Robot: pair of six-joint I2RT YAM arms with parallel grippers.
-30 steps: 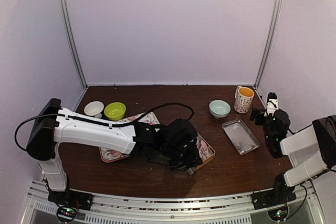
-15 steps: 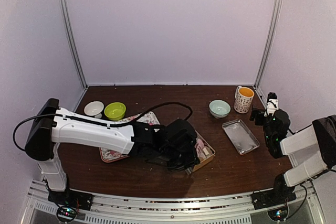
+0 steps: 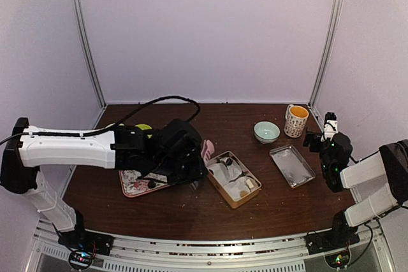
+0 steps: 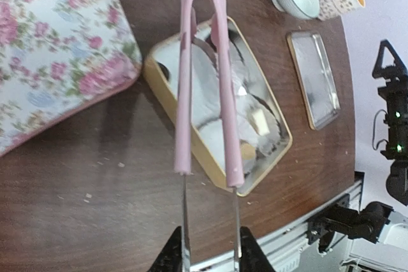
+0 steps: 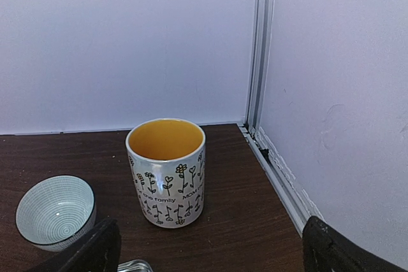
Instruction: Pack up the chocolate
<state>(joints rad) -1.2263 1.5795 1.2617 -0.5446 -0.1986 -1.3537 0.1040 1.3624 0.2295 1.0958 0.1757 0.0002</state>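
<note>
**Tongs held over the tin, chocolate inside**

Dark brown wood makes up the desk (image 3: 280, 208), which sits in a booth of plain pale walls with metal posts in the far corners.

The left arm reaches across the middle of the desk. The left gripper (image 4: 210, 254) is pinching the pink tongs (image 4: 183, 93) by their thin metal handles. The two pink blades run close together, side by side, out over a gold-sided tin box (image 4: 207, 157). Their tips reach past its far end, towards bare desk, and nothing can be seen between them.

The chocolate (image 4: 258, 121) lies in the tin, among crumpled pale liner paper. One pale tan piece shows plainly, with a few darker lumps near it and at the tin's corners.

A flowered tray (image 4: 57, 49) lies just beside the tin on its left, and the left arm passes above it.

To the right of the tin, and apart from it, lies a small empty-looking metal tray (image 3: 292, 165). Behind that stand a pale blue-green bowl (image 5: 56, 211) and a flower-patterned mug (image 5: 167, 173) with an orange inside, both upright.

The right gripper (image 5: 210, 250) hangs above the desk's right edge, facing the mug. Its fingers are spread wide with nothing between them.
</note>
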